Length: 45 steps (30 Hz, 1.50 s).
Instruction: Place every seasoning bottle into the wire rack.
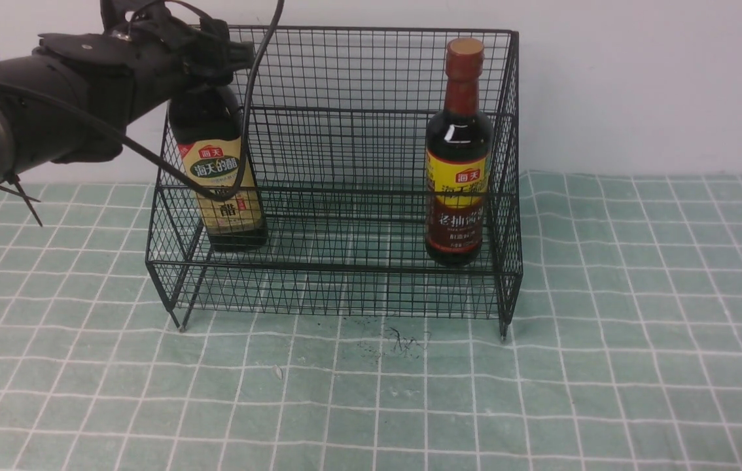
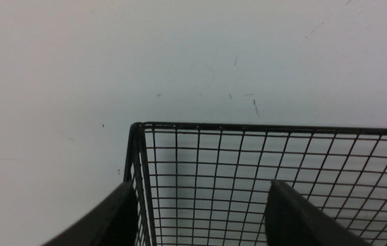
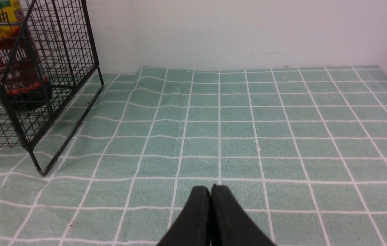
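The black wire rack (image 1: 371, 29) stands on the cloth against the wall. Both seasoning bottles stand upright on its lower tier. The beige-label bottle (image 1: 224, 190) is at the left end, its cap hidden behind my left gripper (image 1: 220, 65), which hovers at the bottle's top. In the left wrist view that gripper (image 2: 200, 191) is open with only the rack's mesh (image 2: 248, 164) showing between its fingers. The brown-red-capped bottle (image 1: 459, 163) stands at the right end and shows again as a yellow-and-maroon label (image 3: 7, 58). My right gripper (image 3: 210, 188) is shut and empty, low over the cloth to the right of the rack (image 3: 60, 44).
A green checked tablecloth (image 1: 639, 327) covers the table, with a white wall (image 1: 639, 78) right behind the rack. The left arm's black cable (image 1: 148, 157) hangs across the rack's left front. Dark specks (image 1: 400, 340) lie on the cloth before the rack.
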### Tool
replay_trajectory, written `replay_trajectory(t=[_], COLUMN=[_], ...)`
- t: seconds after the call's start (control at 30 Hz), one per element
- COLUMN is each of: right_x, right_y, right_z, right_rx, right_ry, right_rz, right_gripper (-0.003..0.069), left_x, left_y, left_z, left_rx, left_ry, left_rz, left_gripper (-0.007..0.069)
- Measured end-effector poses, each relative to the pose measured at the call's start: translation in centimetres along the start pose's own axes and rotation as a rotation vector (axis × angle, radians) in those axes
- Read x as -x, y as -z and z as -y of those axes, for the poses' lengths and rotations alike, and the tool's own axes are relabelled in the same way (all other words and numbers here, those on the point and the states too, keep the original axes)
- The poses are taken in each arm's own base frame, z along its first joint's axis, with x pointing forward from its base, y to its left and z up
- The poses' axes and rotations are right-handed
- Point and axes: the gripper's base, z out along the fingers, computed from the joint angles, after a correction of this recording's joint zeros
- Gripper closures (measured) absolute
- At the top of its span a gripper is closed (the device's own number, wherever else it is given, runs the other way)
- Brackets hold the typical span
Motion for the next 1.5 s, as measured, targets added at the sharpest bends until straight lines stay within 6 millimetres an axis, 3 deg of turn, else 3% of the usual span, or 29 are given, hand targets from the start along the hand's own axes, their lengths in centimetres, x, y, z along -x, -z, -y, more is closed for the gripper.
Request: replay_trajectory(t=[0.23,0.3,0.4,0.57,0.63,0.7,0.8,0.97,1.1,1.2,1.37,1.5], right_x=[0.0,0.0,0.0,0.0,0.0,0.0,0.0,0.0,0.0,0.0,0.0,0.0], right_y=[0.0,0.0,0.0,0.0,0.0,0.0,0.0,0.0,0.0,0.0,0.0,0.0], right_z=[0.0,0.0,0.0,0.0,0.0,0.0,0.0,0.0,0.0,0.0,0.0,0.0], right_rx=[0.000,0.000,0.000,0.000,0.000,0.000,0.000,0.000,0.000,0.000,0.000,0.000], right_ry=[0.000,0.000,0.000,0.000,0.000,0.000,0.000,0.000,0.000,0.000,0.000,0.000], right_rz=[0.000,0.000,0.000,0.000,0.000,0.000,0.000,0.000,0.000,0.000,0.000,0.000], right_gripper=[0.0673,0.0673,0.0673,0.0673,0.0673,0.0673,0.0673,0.0673,0.0673,0.0673,0.0673,0.0673], left_x=[2.6,3.9,5.3,7.6,8.4,8.7,8.5,5.6,2.4,2.2,2.8,1.7], left_y=[2.3,3.7,5.5,8.8,10.2,11.2,12.1,13.3,14.5,16.4,23.4,29.4], left_z=[0.2,0.5,1.1,1.8,2.2,2.7,3.5,4.6,2.6,1.0,-0.7,-2.1], left_rx=[-0.036,-0.083,-0.172,-0.294,-0.358,-0.435,-0.544,-0.717,-0.575,-0.444,-0.396,-0.401], left_ry=[-0.056,-0.071,-0.096,-0.112,-0.098,-0.067,-0.032,-0.065,-0.245,-0.273,-0.253,-0.217], left_rz=[0.061,0.091,0.115,0.169,0.181,0.168,0.117,-0.216,-0.607,-0.680,-0.545,-0.344], left_gripper=[0.0168,0.0174,0.0225,0.0421,0.0547,0.0601,0.0624,0.0631,0.0631,0.0631,0.0631,0.0631])
